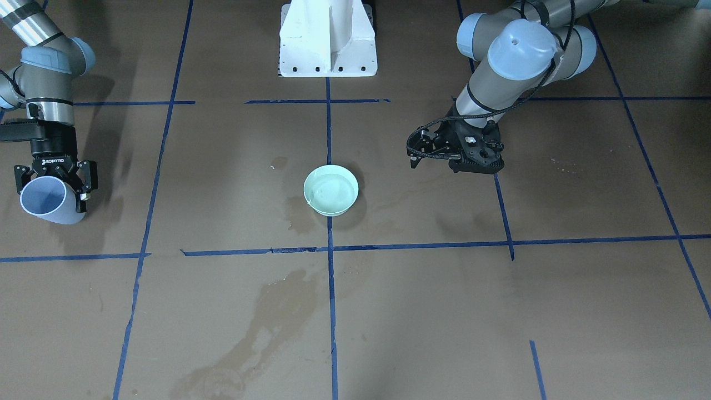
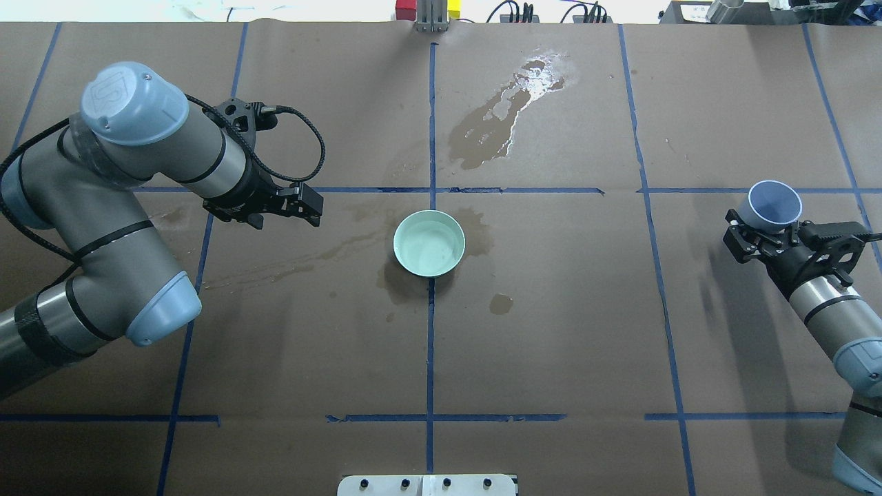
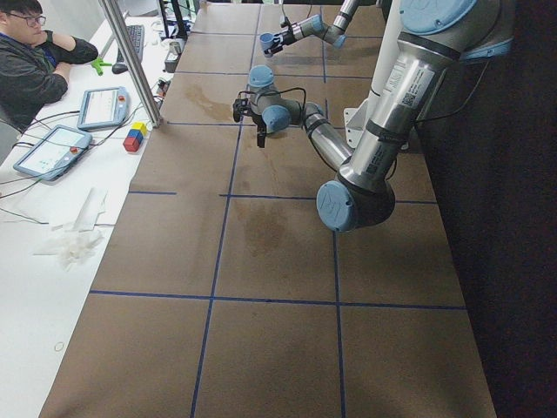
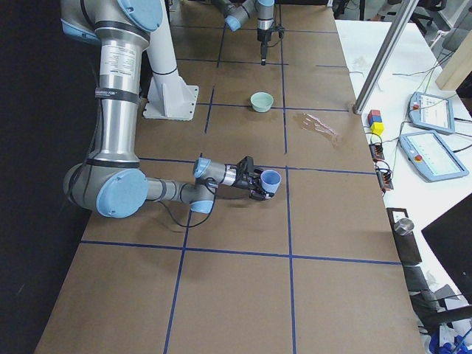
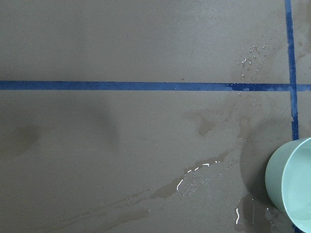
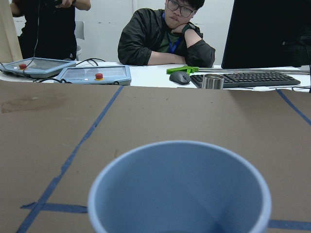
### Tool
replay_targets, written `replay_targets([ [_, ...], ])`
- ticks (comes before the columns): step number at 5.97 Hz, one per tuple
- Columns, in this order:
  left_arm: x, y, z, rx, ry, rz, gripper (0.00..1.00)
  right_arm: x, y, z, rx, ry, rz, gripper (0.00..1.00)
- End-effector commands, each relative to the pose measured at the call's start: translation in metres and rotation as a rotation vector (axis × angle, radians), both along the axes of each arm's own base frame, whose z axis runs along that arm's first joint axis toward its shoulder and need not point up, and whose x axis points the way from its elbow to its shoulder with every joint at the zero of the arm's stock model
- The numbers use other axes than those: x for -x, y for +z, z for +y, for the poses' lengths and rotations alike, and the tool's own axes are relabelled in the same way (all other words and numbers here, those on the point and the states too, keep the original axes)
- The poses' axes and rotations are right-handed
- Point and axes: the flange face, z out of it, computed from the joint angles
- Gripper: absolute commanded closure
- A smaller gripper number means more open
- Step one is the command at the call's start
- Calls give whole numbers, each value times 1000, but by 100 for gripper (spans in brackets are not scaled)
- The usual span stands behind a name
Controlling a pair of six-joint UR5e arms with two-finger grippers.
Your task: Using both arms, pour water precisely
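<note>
A mint-green bowl (image 1: 331, 190) stands at the table's middle, also in the overhead view (image 2: 428, 242) and at the left wrist view's right edge (image 5: 291, 187). Water shows as a faint glossy sheen inside it (image 1: 328, 191). My right gripper (image 2: 768, 222) is shut on a pale blue cup (image 2: 775, 202), held tilted far to the right of the bowl; the cup (image 6: 180, 189) fills the right wrist view and any water in it cannot be made out. My left gripper (image 2: 311, 207) is open and empty, hovering left of the bowl.
Wet patches darken the brown paper beyond the bowl (image 2: 506, 114) and beside it (image 5: 194, 174). The white pedestal (image 1: 328, 39) stands at the robot's side. A metal post (image 3: 130, 61) and the operators' desk with tablets (image 3: 100, 106) border the far edge.
</note>
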Motion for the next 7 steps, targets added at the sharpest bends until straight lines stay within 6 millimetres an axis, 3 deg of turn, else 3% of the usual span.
replay_targets([
  [1,0,0,0,0,0,0,0,-6,5,1,5,5,9,90],
  [3,0,0,0,0,0,0,0,-5,6,2,15,9,-15,68],
  [6,0,0,0,-1,1,0,0,-5,6,3,16,7,-14,51],
  [7,0,1,0,0,1,-1,0,-5,12,3,20,9,-5,39],
])
